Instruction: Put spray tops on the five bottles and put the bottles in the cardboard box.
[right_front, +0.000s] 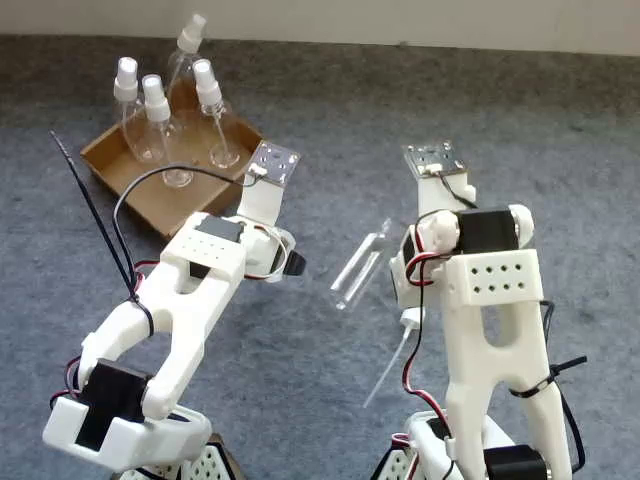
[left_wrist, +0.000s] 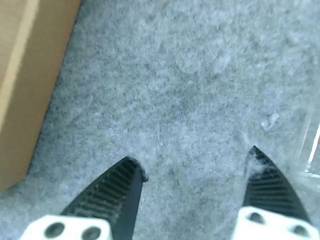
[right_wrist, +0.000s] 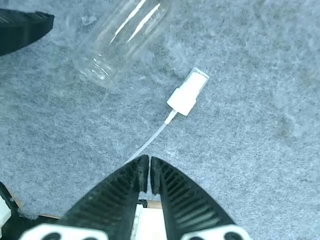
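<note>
A clear bottle (right_front: 362, 265) without a top lies on the grey carpet (right_front: 340, 110). Near it lies a loose spray top (right_front: 409, 319), with its thin tube pointing away from the bottle. The left arm (right_front: 190, 290) and the right arm (right_front: 490, 290) stand one on each side of this bottle. Well apart from it, past the left arm, the cardboard box (right_front: 108, 160) holds four upright bottles (right_front: 150, 130), each with a top on.

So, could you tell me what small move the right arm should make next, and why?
Probably open the right gripper, ready to take the spray top: its jaws are shut right by the top's tube, and the bottle lies uncapped beside it, near the open left gripper.
</note>
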